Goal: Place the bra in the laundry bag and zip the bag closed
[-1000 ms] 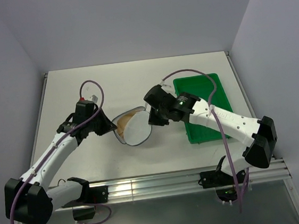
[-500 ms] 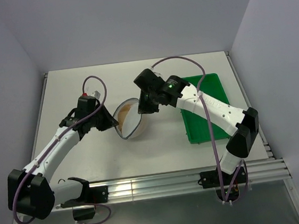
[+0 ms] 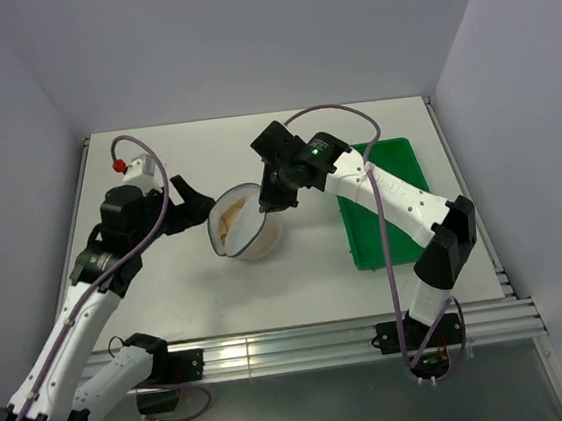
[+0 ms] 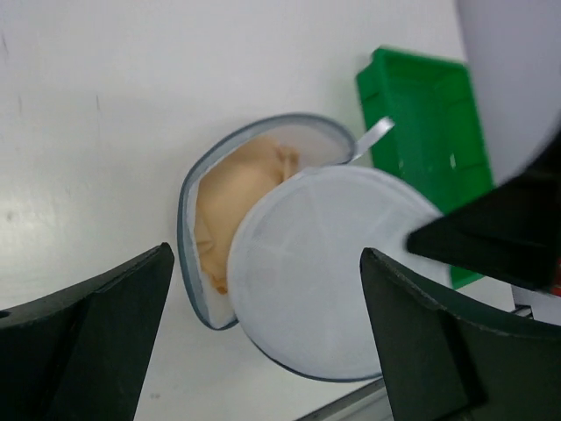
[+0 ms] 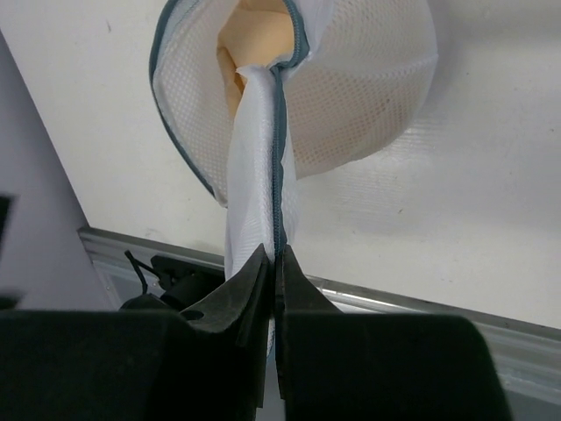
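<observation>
White tabletop (image 3: 155, 163), lavender walls around it. The bra (image 3: 228, 222) already lies inside the laundry bag (image 3: 256, 237) at the table's centre, so loading looks done. The right gripper (image 5: 273, 261) is clenched on the bag's zipper seam at its 1 o'clock edge. The left gripper (image 3: 193, 202) is spread wide at 9 o'clock, touching nothing. The mouth gapes: zipping remains.

I see a white desk (image 3: 309, 283) with a metal rail (image 3: 305, 345) along its near edge, and two things lie on it. The laundry bag (image 3: 256, 237), a white mesh dome with a dark rim, sits near the middle. Its left side gapes, and the peach bra (image 3: 230, 222) shows inside. The green tray (image 3: 403, 160) lies to the bag's right, close to the desk's right edge and apart from the bag.
</observation>
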Robot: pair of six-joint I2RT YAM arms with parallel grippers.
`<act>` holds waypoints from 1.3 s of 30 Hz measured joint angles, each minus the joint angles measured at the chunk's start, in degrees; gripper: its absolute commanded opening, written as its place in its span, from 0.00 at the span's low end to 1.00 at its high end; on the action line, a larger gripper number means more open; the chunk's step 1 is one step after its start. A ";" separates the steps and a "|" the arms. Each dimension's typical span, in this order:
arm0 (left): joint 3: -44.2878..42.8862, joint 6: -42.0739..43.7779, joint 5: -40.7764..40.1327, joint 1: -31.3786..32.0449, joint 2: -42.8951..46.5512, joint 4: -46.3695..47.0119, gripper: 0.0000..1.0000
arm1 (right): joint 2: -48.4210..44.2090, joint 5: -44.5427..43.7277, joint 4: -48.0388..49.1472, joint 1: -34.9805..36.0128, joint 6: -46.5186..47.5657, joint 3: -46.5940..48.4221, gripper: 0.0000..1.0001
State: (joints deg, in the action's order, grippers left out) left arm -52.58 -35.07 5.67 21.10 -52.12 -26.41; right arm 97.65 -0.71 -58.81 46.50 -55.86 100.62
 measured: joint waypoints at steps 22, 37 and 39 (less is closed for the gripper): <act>-9.55 20.65 -31.87 44.89 -10.78 -4.26 0.88 | 4.24 1.90 -6.05 -1.11 0.24 4.50 0.00; -11.43 23.28 -42.34 47.78 -15.50 -8.50 0.63 | 4.48 2.34 -6.60 -1.22 0.46 5.55 0.00; -11.43 23.50 -41.40 47.78 -16.48 -8.57 0.57 | 4.48 2.40 -6.60 -1.33 0.48 5.55 0.00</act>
State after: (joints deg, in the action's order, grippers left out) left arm -64.01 -11.57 -35.73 68.88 -68.60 -34.98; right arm 102.13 1.69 -65.41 45.17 -55.37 106.17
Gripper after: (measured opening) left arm 0.634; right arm 0.073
